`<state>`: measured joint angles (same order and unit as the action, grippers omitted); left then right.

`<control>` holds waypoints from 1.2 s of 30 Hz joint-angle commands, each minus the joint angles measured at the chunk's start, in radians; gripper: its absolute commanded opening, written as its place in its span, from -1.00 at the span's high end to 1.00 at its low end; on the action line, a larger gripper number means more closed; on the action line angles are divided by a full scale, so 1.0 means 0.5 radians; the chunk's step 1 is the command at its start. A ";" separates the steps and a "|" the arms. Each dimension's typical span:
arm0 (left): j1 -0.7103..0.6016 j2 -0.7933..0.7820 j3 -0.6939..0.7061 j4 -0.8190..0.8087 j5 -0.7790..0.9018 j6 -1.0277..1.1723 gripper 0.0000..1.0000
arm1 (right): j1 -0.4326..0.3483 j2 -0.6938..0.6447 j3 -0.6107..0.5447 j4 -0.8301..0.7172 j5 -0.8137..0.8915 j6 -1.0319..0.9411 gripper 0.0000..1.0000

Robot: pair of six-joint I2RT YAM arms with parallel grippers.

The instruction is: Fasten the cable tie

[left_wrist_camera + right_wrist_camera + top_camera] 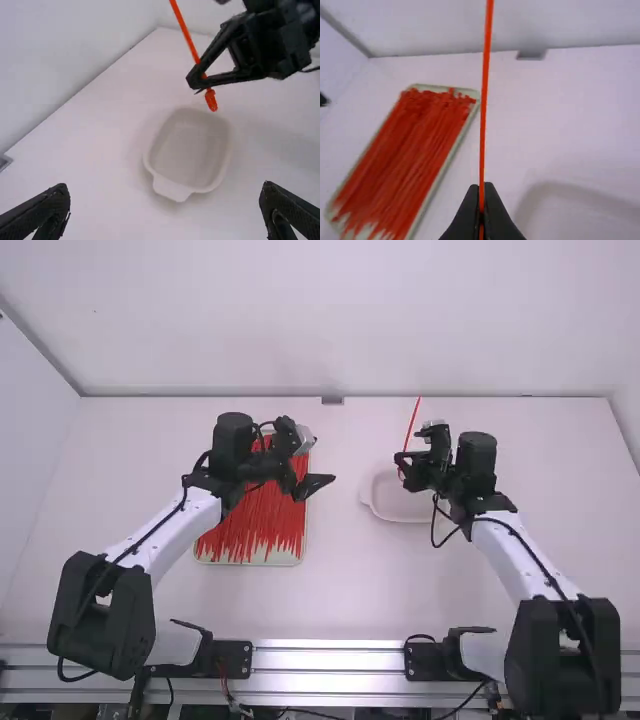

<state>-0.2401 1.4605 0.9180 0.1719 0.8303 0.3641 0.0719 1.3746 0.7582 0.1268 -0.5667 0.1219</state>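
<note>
White table (150, 440) and bare pale walls frame the work. My right hand (405, 468) is clamped on a single red cable tie (411, 425), its two fingers pressed together on the strap close to the head (211, 100). That head hangs just below my grip, in the air over a shallow white dish (150, 160), not touching it. The tail of the tie runs straight up from the grip, a little tilted, its tip free. My left hand (320, 458) hovers with its fingers wide apart and nothing between them, above the far end of a tray (245, 561) that carries a flat bundle of spare red ties (250, 525). It faces across toward the right hand, well apart from it.

I judge I am between picking and putting the tie in the dish. One tie is singled out and lifted, but it is straight, with no loop and the tip nowhere near the head. The next move calls for the right hand to bring the straight tie down to the dish and let it go there. The slot in the head is too small for me to see which way it faces. The strap looks springy, so a loose hold could let it flick away.
</note>
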 commanded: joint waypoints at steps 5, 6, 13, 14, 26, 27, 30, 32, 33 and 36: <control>0.019 -0.003 -0.008 -0.031 -0.025 0.063 -0.98 | 0.033 0.391 0.052 0.192 0.245 0.024 1.00; 0.027 -0.003 -0.011 -0.059 -0.024 0.105 -0.98 | 0.025 0.450 0.051 0.230 0.246 0.032 1.00; 0.105 -0.003 -0.058 -0.014 -0.130 -0.050 -0.98 | -0.001 0.616 0.052 0.224 0.316 0.069 1.00; 0.110 -0.004 -0.060 -0.012 -0.194 -0.114 -0.98 | 0.000 0.630 0.052 0.214 0.333 0.069 1.00; 0.089 -0.004 -0.061 -0.048 -0.363 -0.262 -0.98 | 0.028 0.639 0.052 0.156 0.510 0.152 -0.98; 0.087 -0.003 -0.061 -0.060 -0.407 -0.310 -0.98 | 0.034 0.639 0.052 0.157 0.513 0.143 -0.98; 0.088 -0.004 -0.061 -0.115 -0.484 -0.332 -0.98 | 0.043 0.633 0.056 0.158 0.492 0.121 -0.98; 0.088 -0.007 -0.061 -0.141 -0.497 -0.332 -0.98 | 0.042 0.606 0.055 0.149 0.492 0.126 -0.98; 0.088 -0.008 -0.061 -0.155 -0.491 -0.333 -0.98 | 0.042 0.580 0.055 0.134 0.492 0.130 -0.98; 0.088 -0.038 -0.060 -0.204 -0.491 -0.333 -0.98 | 0.042 0.468 0.055 0.036 0.493 0.129 -0.98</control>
<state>-0.1921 1.4605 0.8974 0.0738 0.5896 0.2062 0.0898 1.6672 0.7582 0.1497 -0.3290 0.1848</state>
